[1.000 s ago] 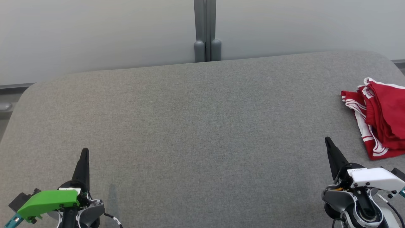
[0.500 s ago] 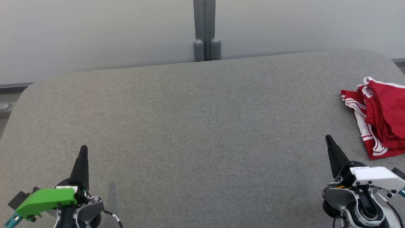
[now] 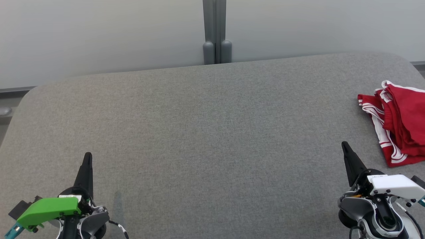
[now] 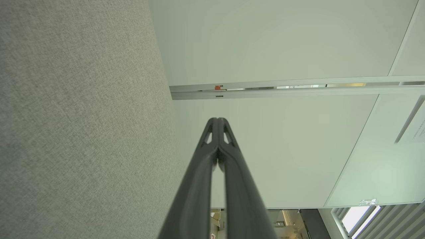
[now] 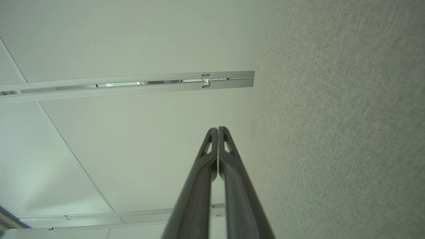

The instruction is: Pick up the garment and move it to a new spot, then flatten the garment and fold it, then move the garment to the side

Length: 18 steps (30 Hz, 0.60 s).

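Observation:
A red garment (image 3: 400,124) with white striped trim lies folded in layers at the right edge of the grey fabric table (image 3: 206,132), partly cut off by the head view's border. My right gripper (image 3: 345,146) hovers near the front right, a short way left of and below the garment, shut and empty. My left gripper (image 3: 88,156) sits at the front left, far from the garment, also shut with nothing in it. In the wrist views, the left gripper (image 4: 217,119) and the right gripper (image 5: 217,128) each have their tips pressed together.
A pale wall runs behind the table with a grey vertical post (image 3: 215,31) at its middle. The table's corners are rounded and its far edge lies close to the wall. A wide bare stretch of fabric separates the two grippers.
The left gripper held still. The right gripper and garment stayed in place.

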Motion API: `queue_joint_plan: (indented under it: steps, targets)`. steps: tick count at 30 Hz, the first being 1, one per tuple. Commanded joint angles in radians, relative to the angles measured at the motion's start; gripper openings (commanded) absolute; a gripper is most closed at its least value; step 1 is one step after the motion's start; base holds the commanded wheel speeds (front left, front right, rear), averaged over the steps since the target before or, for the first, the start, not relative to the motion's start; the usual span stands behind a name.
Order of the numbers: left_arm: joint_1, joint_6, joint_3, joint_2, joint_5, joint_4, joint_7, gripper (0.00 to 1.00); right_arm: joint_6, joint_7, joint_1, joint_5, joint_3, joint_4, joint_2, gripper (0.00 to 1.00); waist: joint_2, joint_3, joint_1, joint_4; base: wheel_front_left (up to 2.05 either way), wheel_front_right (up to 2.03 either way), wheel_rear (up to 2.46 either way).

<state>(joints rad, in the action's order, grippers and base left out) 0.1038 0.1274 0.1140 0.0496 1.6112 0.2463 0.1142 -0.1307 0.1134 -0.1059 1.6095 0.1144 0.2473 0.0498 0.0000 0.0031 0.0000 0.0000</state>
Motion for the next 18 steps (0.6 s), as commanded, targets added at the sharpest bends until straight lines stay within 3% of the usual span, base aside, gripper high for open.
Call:
queue_joint_plan:
  steps: [1, 18]
  targets:
    - [0.011, 0.007, 0.003, 0.001, 0.003, -0.002, 0.004, 0.00, 0.000, 0.003, -0.006, 0.006, 0.002, -0.004, 0.000, 0.00, 0.0000, 0.000, 0.0000, 0.000, 0.00, 0.00, 0.00]
    - [0.011, 0.007, 0.002, 0.001, 0.003, -0.002, 0.003, 0.00, 0.000, 0.002, -0.006, 0.006, 0.002, -0.004, 0.000, 0.00, 0.0000, 0.000, 0.0000, 0.000, 0.00, 0.00, 0.00]
